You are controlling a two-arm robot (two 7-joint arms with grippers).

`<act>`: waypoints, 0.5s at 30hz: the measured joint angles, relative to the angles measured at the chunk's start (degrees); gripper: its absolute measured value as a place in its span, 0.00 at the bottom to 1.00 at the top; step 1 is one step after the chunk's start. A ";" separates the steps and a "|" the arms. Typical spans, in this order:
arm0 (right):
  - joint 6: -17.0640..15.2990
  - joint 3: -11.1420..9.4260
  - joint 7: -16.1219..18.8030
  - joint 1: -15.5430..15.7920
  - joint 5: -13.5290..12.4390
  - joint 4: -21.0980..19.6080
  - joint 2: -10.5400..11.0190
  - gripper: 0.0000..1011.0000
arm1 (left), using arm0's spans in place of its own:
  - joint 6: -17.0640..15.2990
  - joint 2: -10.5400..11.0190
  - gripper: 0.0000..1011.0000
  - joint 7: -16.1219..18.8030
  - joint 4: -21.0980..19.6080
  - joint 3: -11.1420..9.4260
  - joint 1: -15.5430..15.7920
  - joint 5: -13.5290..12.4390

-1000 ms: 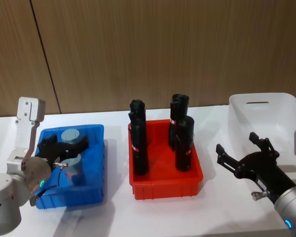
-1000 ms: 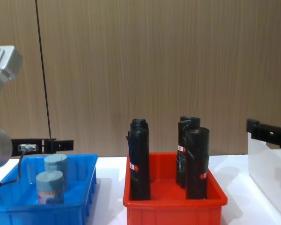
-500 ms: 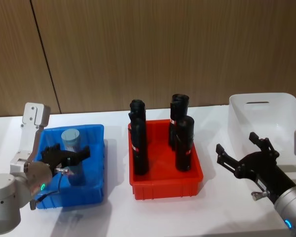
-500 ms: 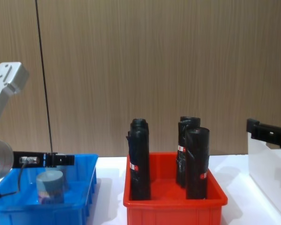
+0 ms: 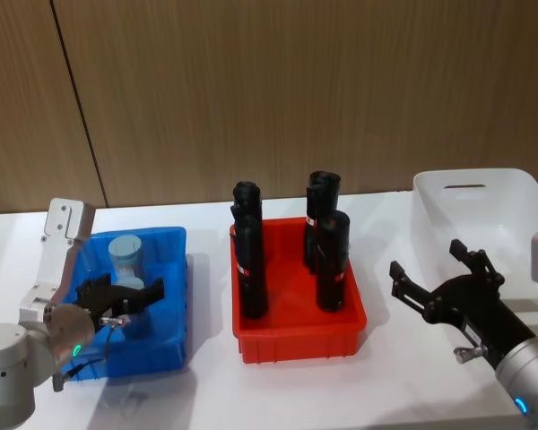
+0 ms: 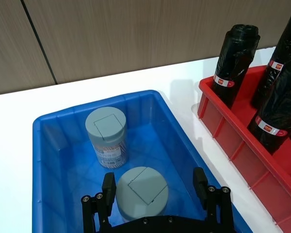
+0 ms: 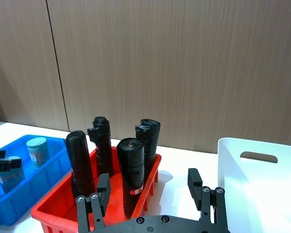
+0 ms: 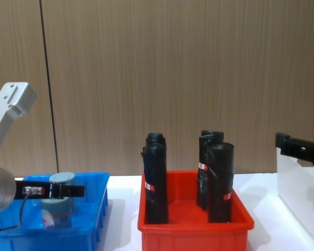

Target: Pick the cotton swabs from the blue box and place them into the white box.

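Likely the weakest spot is the grasp itself. The near jar (image 6: 141, 188) of the cotton swabs stands upright in the blue box (image 6: 53, 145) with the left gripper (image 6: 154, 182) open around its lid. One finger seems close to the lid's edge and the other is plainly apart from it, so a closing squeeze could shove the jar sideways before it is caught. It could also nip only the lid rim and let the smooth round body slip on the lift. Both jars are small clear cylinders with flat pale grey-blue lids marked by a square flip tab. The far jar (image 6: 106, 137) shows tan sticks and a paper label through its wall, while the near one is seen mostly from above. The far jar stands just beside the near one, toward the back of the box, and a skewed push could tip it. Farther out, the way to the white box (image 5: 520, 210) on the robot's right passes the red bin (image 5: 296, 340) in the middle of the table (image 5: 386, 385). Tall black rolls (image 5: 332, 260) stand upright in that bin, and a low carry could knock one over. The right gripper (image 5: 426, 258) hovers between the red bin and the white box, nearer the robot, with its fingers spread wide and holding nothing, so the two arms could crowd each other there.
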State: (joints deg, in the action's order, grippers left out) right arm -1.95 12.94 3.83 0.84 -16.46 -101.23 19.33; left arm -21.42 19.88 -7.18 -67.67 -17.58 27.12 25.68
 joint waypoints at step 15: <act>0.00 0.00 0.00 0.00 0.00 0.00 0.00 0.99 | -0.11 0.50 0.98 0.62 0.14 0.44 -0.74 -0.74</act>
State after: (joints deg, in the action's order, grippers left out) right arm -1.95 12.94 3.82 0.84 -16.46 -101.23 19.33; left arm -21.53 20.39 -6.56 -67.53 -17.14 26.39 24.94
